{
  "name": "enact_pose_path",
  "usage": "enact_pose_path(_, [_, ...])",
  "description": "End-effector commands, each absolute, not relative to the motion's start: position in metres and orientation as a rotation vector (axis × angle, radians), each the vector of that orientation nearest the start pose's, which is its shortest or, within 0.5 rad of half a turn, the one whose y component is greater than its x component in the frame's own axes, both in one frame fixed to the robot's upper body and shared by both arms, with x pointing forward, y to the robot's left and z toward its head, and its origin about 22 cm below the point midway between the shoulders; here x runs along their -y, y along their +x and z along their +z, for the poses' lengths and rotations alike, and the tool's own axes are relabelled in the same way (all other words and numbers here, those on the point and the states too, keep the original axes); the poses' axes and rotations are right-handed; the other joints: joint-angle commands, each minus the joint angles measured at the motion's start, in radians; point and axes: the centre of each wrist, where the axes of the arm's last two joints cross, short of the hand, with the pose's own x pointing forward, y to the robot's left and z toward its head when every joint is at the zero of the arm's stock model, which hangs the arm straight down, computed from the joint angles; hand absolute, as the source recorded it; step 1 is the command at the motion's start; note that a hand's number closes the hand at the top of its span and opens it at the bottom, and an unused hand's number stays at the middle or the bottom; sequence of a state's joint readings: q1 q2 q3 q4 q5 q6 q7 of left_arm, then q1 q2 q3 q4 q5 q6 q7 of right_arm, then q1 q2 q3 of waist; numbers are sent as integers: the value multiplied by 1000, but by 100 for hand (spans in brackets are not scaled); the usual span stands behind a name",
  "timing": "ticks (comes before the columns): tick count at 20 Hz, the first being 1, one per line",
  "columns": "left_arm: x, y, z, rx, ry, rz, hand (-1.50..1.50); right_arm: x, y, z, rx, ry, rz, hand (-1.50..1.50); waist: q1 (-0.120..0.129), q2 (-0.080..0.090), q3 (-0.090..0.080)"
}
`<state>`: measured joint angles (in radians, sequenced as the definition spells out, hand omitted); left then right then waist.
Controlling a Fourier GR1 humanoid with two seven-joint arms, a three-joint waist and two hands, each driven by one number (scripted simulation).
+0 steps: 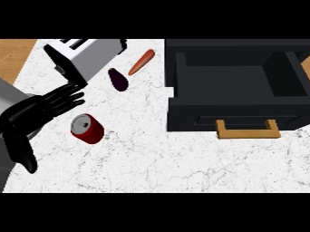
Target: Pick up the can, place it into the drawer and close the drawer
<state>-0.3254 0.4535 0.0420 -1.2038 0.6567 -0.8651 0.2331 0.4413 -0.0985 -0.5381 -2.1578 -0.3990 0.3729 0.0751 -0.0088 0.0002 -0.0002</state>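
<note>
- The left hand is coming in from the view's left edge. Its fingers are stretching out straight and its thumb is pointing down. It is released and grasping nothing.
- The red can is standing upright on the white marble counter. It is sitting just below the fingertips, with a sliver of counter showing between, and its silver top is facing up.
- The black drawer is standing open at the right, well apart from the can, with its wooden handle facing the lower edge.
- A silver toaster, a dark eggplant and a carrot are sitting beyond the can.
</note>
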Motion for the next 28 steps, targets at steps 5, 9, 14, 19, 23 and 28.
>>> enact_pose_path(5, [-357, 311, 0, 1327, -648, -503, -150, 386, 77, 97, 1776, -197, -93, -150, -5, 1, -1])
enact_pose_path(9, [-361, 327, 8, 1367, -600, -493, -150, 374, 84, 92, 1771, -198, -90, -150, -1, 1, 0])
enact_pose_path(14, [-363, 312, -41, 1332, -597, -484, -150, 375, 70, 97, 1781, -203, -82, -150, -13, 4, -1])
enact_pose_path(19, [-383, 320, -43, 1327, -552, -470, -150, 371, 81, 103, 1788, -184, -78, -150, -14, 5, -2])
enact_pose_path(23, [-371, 312, -64, 1309, -548, -481, -150, 382, 68, 112, 1778, -181, -83, -150, -29, 8, -3])
enact_pose_path(28, [-354, 311, -79, 1284, -572, -461, -150, 393, 79, 114, 1784, -182, -89, -150, -15, 7, -2])
